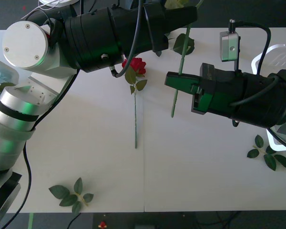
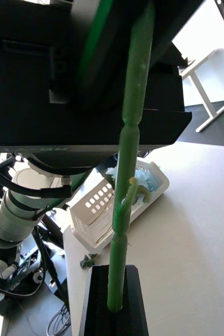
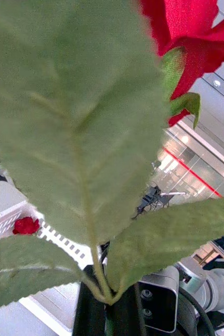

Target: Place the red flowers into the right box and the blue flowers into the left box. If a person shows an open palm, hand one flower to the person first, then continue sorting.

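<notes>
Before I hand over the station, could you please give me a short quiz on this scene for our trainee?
1. True or false: the left gripper grips a blue flower.
2. The right gripper is shut on: A) a green stem; B) a loose leaf sprig; C) nothing.
3. What colour are the flowers lying in the left box?

Key: 1 false, it holds a red rose; 2 A; 3 blue.
</notes>
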Controlling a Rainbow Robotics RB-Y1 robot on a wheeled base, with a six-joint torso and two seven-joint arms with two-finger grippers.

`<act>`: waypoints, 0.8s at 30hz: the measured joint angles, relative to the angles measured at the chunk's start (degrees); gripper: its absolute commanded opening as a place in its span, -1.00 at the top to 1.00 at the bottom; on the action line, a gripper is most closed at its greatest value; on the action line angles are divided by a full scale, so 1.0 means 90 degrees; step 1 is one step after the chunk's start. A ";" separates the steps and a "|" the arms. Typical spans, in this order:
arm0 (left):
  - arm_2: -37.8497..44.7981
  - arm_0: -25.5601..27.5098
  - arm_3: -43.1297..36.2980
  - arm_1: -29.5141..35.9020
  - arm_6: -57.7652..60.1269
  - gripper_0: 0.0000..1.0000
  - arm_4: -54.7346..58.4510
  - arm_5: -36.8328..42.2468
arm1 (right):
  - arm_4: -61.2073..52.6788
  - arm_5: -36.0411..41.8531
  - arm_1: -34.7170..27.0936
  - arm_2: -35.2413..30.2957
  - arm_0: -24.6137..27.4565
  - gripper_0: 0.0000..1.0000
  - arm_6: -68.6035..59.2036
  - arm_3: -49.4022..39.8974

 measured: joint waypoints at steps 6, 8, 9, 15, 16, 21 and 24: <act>0.0000 0.0000 0.0000 0.0000 0.0000 -1.00 0.0000 0.0000 | -0.0040 0.0001 0.0000 0.0001 0.0000 1.00 0.0000 0.0000; 0.0000 0.0000 0.0000 0.0000 0.0000 -1.00 0.0000 0.0000 | -0.0049 0.0002 0.0000 0.0002 0.0000 1.00 0.0000 0.0000; 0.0000 0.0000 0.0000 0.0000 0.0000 -1.00 0.0000 0.0000 | -0.0057 0.0002 0.0000 0.0002 0.0000 1.00 0.0000 0.0000; 0.0000 0.0000 0.0000 0.0000 0.0000 -1.00 0.0000 0.0000 | -0.0068 0.0003 0.0006 0.0002 -0.0001 1.00 0.0001 0.0000; 0.0000 0.0000 0.0000 0.0000 0.0000 -1.00 0.0000 -0.0001 | -0.0068 0.0003 0.0007 0.0002 -0.0001 1.00 0.0001 0.0000; 0.0000 0.0000 0.0000 0.0000 0.0000 -1.00 0.0000 -0.0001 | -0.0104 -0.0003 0.0007 0.0002 -0.0002 1.00 0.0002 0.0000; 0.0000 0.0000 0.0000 0.0000 0.0000 -1.00 0.0000 -0.0001 | -0.0109 -0.0100 0.0007 -0.0019 -0.0002 1.00 0.0005 0.0000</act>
